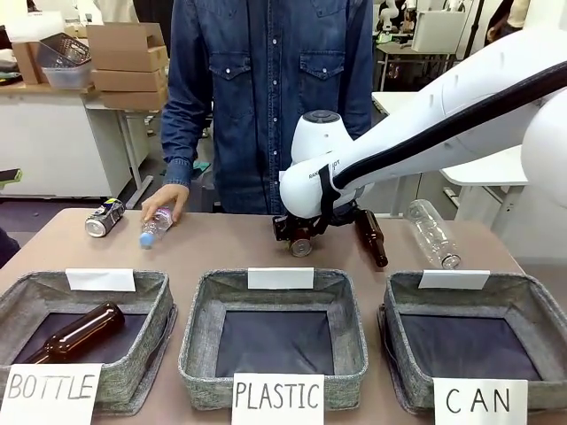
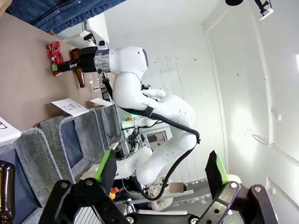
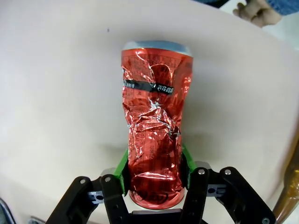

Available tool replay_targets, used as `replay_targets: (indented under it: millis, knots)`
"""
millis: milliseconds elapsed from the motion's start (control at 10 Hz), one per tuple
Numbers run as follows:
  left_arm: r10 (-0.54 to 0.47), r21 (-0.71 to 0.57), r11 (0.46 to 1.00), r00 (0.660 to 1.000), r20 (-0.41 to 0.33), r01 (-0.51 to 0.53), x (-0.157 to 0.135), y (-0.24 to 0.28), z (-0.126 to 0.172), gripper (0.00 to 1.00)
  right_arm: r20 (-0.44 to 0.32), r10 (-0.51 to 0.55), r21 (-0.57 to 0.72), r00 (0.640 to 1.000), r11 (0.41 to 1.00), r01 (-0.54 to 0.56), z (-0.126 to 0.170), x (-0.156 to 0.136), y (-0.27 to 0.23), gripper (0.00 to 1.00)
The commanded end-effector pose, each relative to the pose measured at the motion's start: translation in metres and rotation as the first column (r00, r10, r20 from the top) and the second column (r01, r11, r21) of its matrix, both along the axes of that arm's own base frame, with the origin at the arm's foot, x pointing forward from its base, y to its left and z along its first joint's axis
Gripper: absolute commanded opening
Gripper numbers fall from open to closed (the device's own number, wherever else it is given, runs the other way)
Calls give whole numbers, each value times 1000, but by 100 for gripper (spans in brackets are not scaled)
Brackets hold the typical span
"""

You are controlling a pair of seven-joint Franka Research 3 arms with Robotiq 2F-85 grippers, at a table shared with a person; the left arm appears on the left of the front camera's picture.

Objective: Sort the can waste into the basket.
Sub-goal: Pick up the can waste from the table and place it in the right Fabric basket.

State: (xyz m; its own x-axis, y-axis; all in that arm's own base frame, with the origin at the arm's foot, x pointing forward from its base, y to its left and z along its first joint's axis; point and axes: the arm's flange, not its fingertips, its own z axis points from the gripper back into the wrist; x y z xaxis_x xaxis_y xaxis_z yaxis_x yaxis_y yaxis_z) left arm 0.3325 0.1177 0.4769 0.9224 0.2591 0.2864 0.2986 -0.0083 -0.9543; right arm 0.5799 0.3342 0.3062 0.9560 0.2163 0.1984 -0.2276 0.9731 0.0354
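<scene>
Smooth tan tabletop [image 3: 56,93] — right jaws pinch a crumpled red can [image 3: 154,130], left jaws gape.

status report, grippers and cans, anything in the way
Right gripper shut on red can, low at the table. Left gripper open, empty. Silver can far left by person's hand. Brown bottle close beside right gripper.

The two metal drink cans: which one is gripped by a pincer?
The crushed red metal can, clamped in the right pincer; the silver metal can lies free.
</scene>
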Motion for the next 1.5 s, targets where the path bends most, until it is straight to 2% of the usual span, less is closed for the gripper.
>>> replay_targets:
  millis: [0, 100, 200, 300, 400, 500, 600, 800, 1000, 1100, 1400]
  knots:
    - [-1, -16, 1000, 1000, 27, 1, 0, 0, 2, 100, 34, -26, -9, 999, 1000, 27, -1, 2, 0, 0]
    - [-1, -16, 1000, 1000, 27, 1, 0, 0, 2, 100, 18, -5, 11, 1000, 1000, 4, 10, -3, -6, 0]
    - [-1, -16, 1000, 1000, 27, 1, 0, 0, 2, 100, -8, 42, 42, 999, 998, -42, 41, -23, -25, 0]
    - [-1, -16, 1000, 1000, 27, 1, 0, 0, 2, 100, -19, 73, 63, 997, 995, -72, 86, -59, -56, 0]
    - [-1, -16, 1000, 1000, 27, 1, 0, 0, 2, 100, -45, 46, 83, 998, 996, -42, 127, -102, -89, 0]
    - [-1, -16, 1000, 1000, 27, 1, 0, 0, 2, 100, -90, 65, 114, 994, 992, -55, 158, -150, -119, 0]
    - [-1, -16, 1000, 1000, 27, 1, 0, 0, 2, 100, -95, 86, 145, 992, 987, -72, 175, -185, -141, 0]
    - [-1, -16, 1000, 1000, 27, 1, 0, 0, 2, 100, -53, 55, 213, 997, 976, -43, 205, -241, -205, 0]
    - [-1, -16, 1000, 1000, 27, 1, 0, 0, 2, 100, -133, 81, 192, 988, 980, -54, 213, -291, -273, 0]
    - [-1, -16, 1000, 1000, 27, 1, 0, 0, 2, 100, -180, -4, 153, 984, 988, 32, 209, -304, -299, 0]
    - [-1, -16, 1000, 1000, 27, 1, 0, 0, 2, 100, -236, -62, 141, 970, 985, 98, 188, -312, -318, 0]
